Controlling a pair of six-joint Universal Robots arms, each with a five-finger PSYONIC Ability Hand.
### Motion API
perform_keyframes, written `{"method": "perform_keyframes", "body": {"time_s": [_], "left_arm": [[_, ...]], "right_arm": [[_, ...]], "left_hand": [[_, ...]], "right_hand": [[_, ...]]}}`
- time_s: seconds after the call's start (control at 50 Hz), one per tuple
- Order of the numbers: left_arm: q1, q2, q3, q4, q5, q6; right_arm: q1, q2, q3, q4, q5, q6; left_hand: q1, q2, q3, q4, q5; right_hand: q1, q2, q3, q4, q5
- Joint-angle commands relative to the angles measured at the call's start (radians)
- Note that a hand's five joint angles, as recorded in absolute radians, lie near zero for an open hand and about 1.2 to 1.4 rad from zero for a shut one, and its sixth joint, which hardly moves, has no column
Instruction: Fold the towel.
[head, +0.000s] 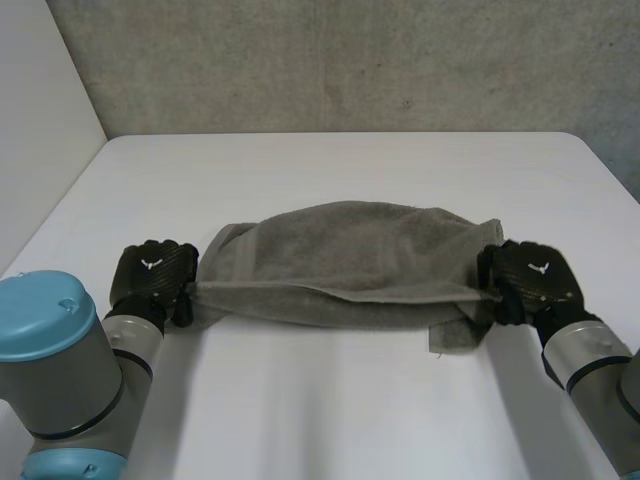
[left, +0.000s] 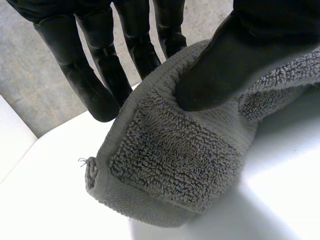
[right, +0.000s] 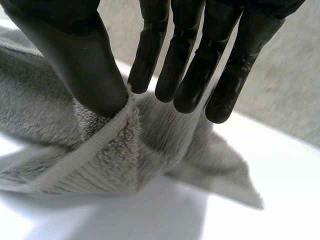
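Observation:
A grey towel (head: 340, 250) lies crosswise on the white table (head: 330, 160), folded over lengthwise, with its near edge stretched between both hands. My left hand (head: 152, 270) is at the towel's left end. In the left wrist view its thumb (left: 220, 75) presses the towel's corner (left: 175, 165) against the straight fingers (left: 95, 75) behind it. My right hand (head: 528, 275) is at the right end. There the thumb (right: 85, 65) pinches the hemmed edge (right: 100, 155) towards the fingers (right: 190, 75) on the far side of the cloth.
A small flap of towel (head: 450, 335) hangs out below the right end. A grey wall (head: 340, 60) rises behind the table's far edge. Bare table surface lies in front of and behind the towel.

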Motion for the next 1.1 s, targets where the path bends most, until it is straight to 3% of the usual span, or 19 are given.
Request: {"method": "perform_keyframes", "body": {"time_s": [0.02,0.12,0.18,0.2,0.36,0.4,0.42,0.5,0.6,0.66,0.7,0.72,0.76,0.78,0.82,0.84,0.96,1.08,1.1], "left_arm": [[0.0,0.001,-0.005,0.0,0.001,0.0],[0.005,0.001,-0.005,0.0,0.001,0.0],[0.005,0.001,-0.005,0.0,0.001,0.0],[0.005,0.001,-0.005,0.0,0.001,0.0],[0.007,0.071,-0.006,-0.001,-0.001,0.006],[0.005,0.195,0.003,-0.001,0.002,0.008],[0.005,0.196,0.003,-0.001,0.002,0.008],[0.014,0.391,0.055,-0.006,0.028,0.011],[0.02,0.492,0.153,-0.044,0.067,0.012],[0.023,0.495,0.23,-0.12,0.073,0.014],[0.031,0.47,0.291,-0.226,0.078,0.015],[0.031,0.47,0.291,-0.227,0.078,0.015],[0.036,0.359,0.334,-0.316,0.081,0.02],[0.036,0.358,0.334,-0.316,0.081,0.02],[0.039,0.231,0.375,-0.382,0.081,0.02],[0.04,0.175,0.403,-0.406,0.079,0.02],[0.06,-0.008,0.511,-0.457,0.079,0.037],[0.071,-0.165,0.787,-0.459,0.065,0.143],[0.073,-0.183,0.869,-0.459,0.067,0.158]], "right_arm": [[0.002,0.093,-0.047,0.062,-0.008,-0.008],[-0.004,0.113,-0.058,0.073,-0.006,-0.008],[-0.01,0.099,-0.053,0.071,-0.011,-0.007],[-0.01,0.099,-0.053,0.071,-0.011,-0.007],[-0.064,-0.208,-0.079,0.091,-0.028,-0.002],[-0.1,-0.346,-0.174,0.221,-0.098,0.001],[-0.1,-0.347,-0.175,0.221,-0.098,0.001],[-0.117,-0.437,-0.419,0.51,-0.26,-0.004],[-0.15,-0.376,-0.664,0.723,-0.319,-0.044],[-0.148,-0.283,-0.808,0.883,-0.319,-0.177],[-0.145,-0.164,-0.918,1.049,-0.31,-0.373],[-0.145,-0.163,-0.919,1.05,-0.31,-0.374],[-0.111,-0.038,-0.989,1.196,-0.261,-0.558],[-0.111,-0.037,-0.989,1.197,-0.261,-0.559],[-0.058,0.067,-1.006,1.283,-0.163,-0.695],[-0.033,0.105,-1.007,1.283,-0.096,-0.735],[0.031,0.201,-1.041,1.154,0.051,-0.788],[0.074,0.25,-1.17,0.72,0.121,-0.774],[0.077,0.25,-1.184,0.579,0.132,-0.766]], "left_hand": [[-0.062,-0.119,-0.15,-0.119,-0.262],[-0.062,-0.119,-0.15,-0.119,-0.262],[-0.062,-0.119,-0.15,-0.119,-0.262],[-0.062,-0.119,-0.15,-0.119,-0.262],[-0.062,-0.119,-0.15,-0.119,-0.262],[-0.062,-0.119,-0.15,-0.119,-0.262],[-0.062,-0.119,-0.15,-0.119,-0.262],[-0.062,-0.119,-0.15,-0.119,-0.262],[-0.062,-0.119,-0.15,-0.119,-0.262],[-0.062,-0.119,-0.15,-0.119,-0.262],[-0.062,-0.119,-0.15,-0.119,-0.262],[-0.062,-0.119,-0.15,-0.119,-0.262],[-0.062,-0.119,-0.15,-0.119,-0.262],[-0.062,-0.119,-0.15,-0.119,-0.262],[-0.062,-0.119,-0.15,-0.119,-0.262],[-0.062,-0.119,-0.15,-0.119,-0.262],[-0.062,-0.119,-0.15,-0.119,-0.262],[-0.062,-0.119,-0.15,-0.119,-0.262],[-0.062,-0.119,-0.15,-0.119,-0.262]], "right_hand": [[-0.041,-0.059,-0.046,-0.053,-0.043],[-0.001,-0.018,-0.006,-0.012,-0.002],[0.39,0.373,0.385,0.378,0.388],[0.392,0.375,0.387,0.38,0.39],[0.392,0.375,0.387,0.38,0.39],[0.392,0.375,0.387,0.38,0.39],[0.392,0.375,0.387,0.38,0.39],[0.392,0.375,0.387,0.38,0.39],[0.392,0.375,0.387,0.38,0.39],[0.392,0.375,0.387,0.38,0.39],[0.392,0.375,0.387,0.38,0.39],[0.392,0.375,0.387,0.38,0.39],[0.392,0.375,0.387,0.38,0.39],[0.392,0.375,0.387,0.38,0.39],[0.392,0.375,0.387,0.38,0.39],[0.392,0.375,0.387,0.38,0.39],[0.392,0.375,0.387,0.38,0.39],[0.392,0.375,0.387,0.38,0.39],[0.392,0.375,0.387,0.38,0.39]]}}
